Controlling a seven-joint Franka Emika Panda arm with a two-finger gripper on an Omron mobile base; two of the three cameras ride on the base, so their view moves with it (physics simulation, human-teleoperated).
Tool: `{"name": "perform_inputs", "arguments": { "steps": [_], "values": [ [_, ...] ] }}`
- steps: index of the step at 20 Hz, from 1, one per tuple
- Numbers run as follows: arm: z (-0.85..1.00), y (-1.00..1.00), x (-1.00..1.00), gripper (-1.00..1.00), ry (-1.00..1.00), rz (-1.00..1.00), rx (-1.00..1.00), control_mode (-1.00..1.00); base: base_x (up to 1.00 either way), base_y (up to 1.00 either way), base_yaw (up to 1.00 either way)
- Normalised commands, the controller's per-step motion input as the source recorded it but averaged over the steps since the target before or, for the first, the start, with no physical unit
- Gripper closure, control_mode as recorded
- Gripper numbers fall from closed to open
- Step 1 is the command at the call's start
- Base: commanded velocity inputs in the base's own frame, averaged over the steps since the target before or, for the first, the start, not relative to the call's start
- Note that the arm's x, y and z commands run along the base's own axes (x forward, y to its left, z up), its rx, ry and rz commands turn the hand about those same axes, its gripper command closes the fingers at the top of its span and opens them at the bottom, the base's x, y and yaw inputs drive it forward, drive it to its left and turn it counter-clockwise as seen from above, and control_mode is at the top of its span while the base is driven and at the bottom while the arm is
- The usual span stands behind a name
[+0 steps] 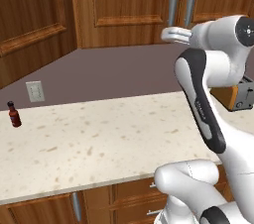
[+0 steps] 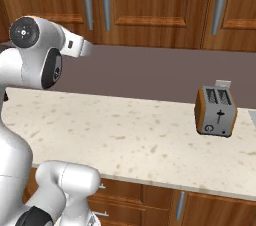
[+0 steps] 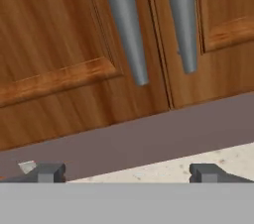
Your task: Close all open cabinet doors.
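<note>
Reddish-brown cabinet doors run above the counter. In the hand view, two doors (image 3: 59, 44) (image 3: 223, 15) meet at a shut seam, and their silver bar handles (image 3: 126, 25) (image 3: 183, 20) hang side by side. At the far left of the left base view another door (image 1: 30, 25) stands at an angle, shut, where the row turns a corner. My gripper (image 3: 127, 173) is open with nothing between its fingertips (image 3: 47, 172). It is raised above the counter and points at the two shut doors. The white hand (image 1: 174, 33) (image 2: 80, 47) sits just below those handles.
A speckled beige counter (image 1: 99, 143) runs under the cabinets, with drawers (image 1: 134, 193) beneath it. A small red bottle (image 1: 14, 115) stands at its left end below a wall outlet (image 1: 34, 90). An orange toaster (image 2: 216, 111) sits to the right.
</note>
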Motion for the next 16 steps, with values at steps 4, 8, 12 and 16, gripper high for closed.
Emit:
{"name": "perform_inputs", "arguments": {
  "steps": [4,8,12,16],
  "values": [
    [0.00,-0.02,-0.60,-1.00,0.34,0.00,-0.06,-1.00,0.00,0.00,0.00],
    [0.00,-0.18,-0.62,-1.00,0.26,0.00,-0.08,-1.00,0.00,0.00,0.00],
    [-0.01,-0.25,-0.70,-1.00,0.10,0.00,-0.09,-1.00,0.00,0.00,0.00],
    [-0.32,-0.14,-0.57,-1.00,0.00,0.00,-0.12,-1.00,0.00,0.00,0.00]
  ]
}}
